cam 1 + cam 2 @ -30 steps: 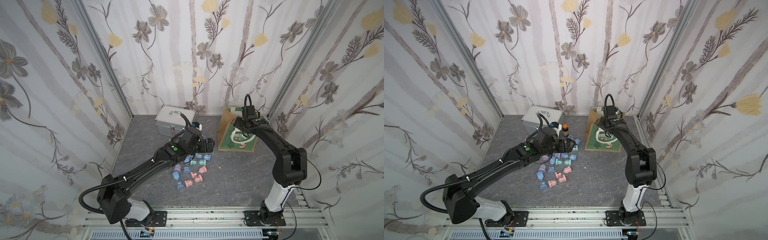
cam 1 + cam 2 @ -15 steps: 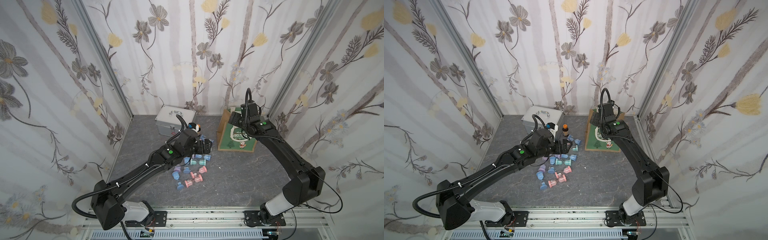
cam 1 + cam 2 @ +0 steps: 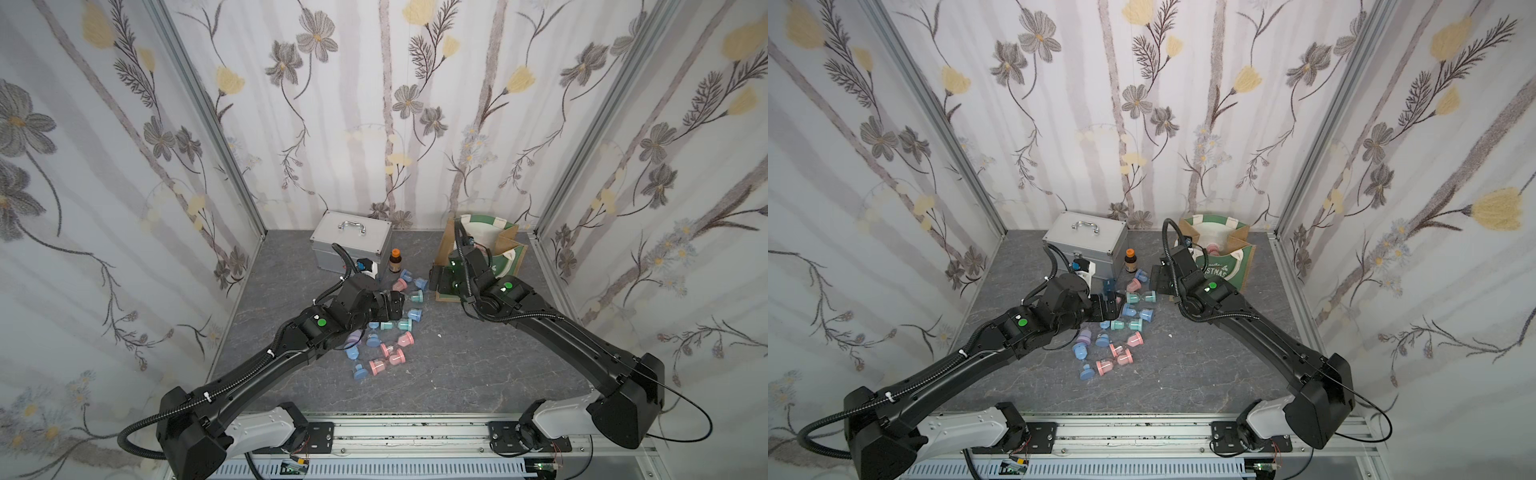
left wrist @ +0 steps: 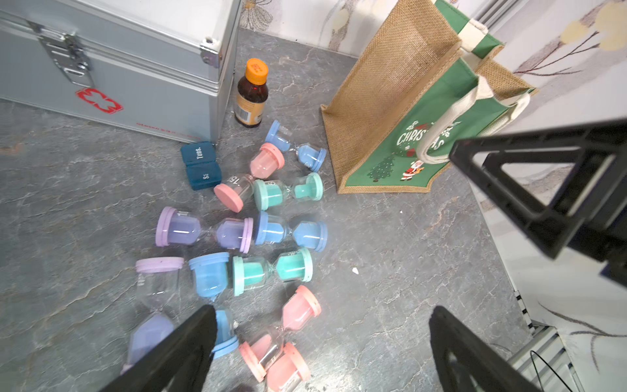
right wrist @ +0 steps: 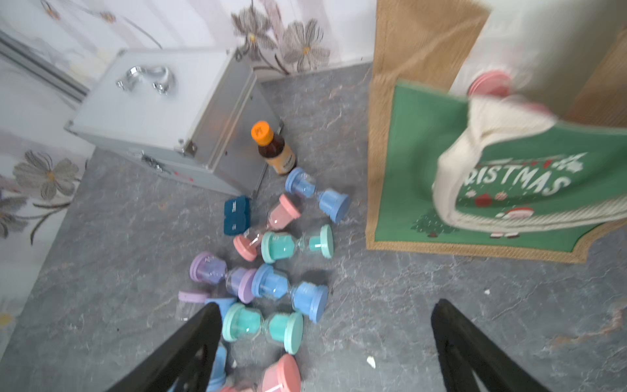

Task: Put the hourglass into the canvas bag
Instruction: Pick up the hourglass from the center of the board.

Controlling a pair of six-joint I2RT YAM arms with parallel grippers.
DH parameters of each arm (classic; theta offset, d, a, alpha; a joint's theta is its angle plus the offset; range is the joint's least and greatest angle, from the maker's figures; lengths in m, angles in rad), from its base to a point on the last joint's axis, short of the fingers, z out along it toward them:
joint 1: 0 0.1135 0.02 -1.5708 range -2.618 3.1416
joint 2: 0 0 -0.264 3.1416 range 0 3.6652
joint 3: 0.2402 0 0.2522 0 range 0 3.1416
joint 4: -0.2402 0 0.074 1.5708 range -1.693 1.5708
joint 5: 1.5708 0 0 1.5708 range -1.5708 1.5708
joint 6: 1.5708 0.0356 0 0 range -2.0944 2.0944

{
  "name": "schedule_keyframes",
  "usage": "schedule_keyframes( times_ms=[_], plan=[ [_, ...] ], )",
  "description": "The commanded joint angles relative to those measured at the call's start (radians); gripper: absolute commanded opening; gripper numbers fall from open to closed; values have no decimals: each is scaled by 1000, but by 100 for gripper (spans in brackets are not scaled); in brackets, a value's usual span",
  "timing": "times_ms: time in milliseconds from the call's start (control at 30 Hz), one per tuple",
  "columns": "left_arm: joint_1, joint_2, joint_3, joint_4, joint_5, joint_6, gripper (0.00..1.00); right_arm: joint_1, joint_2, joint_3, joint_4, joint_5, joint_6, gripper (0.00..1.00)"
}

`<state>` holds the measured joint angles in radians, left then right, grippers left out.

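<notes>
Canvas bag (image 4: 390,85) tan, green front panel; hourglasses (image 4: 271,230) pink, blue, teal, purple; case (image 4: 135,51) silver.

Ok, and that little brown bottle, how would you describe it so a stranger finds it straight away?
Find the silver metal case at the back wall. At its corner nearer the canvas bag stands the bottle, upright. It alone is dark brown with an orange cap; the hourglasses nearby are pastel.
</notes>
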<state>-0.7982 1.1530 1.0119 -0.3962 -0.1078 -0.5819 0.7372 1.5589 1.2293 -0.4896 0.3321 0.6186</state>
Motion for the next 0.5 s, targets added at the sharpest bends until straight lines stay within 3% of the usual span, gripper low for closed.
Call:
schedule_keyframes(
  times_ms=[0, 233, 467],
  plan=[
    [1, -17, -20, -22, -29, -21, 100, 65, 23, -70, 93, -33, 57, 92],
    [1, -49, -76, -27, -53, -55, 100, 134, 120, -188, 238, -177, 18, 87],
    [2, -86, -123, -43, -77, -73, 100, 194, 176, -202, 242, -181, 176, 83]
  ],
)
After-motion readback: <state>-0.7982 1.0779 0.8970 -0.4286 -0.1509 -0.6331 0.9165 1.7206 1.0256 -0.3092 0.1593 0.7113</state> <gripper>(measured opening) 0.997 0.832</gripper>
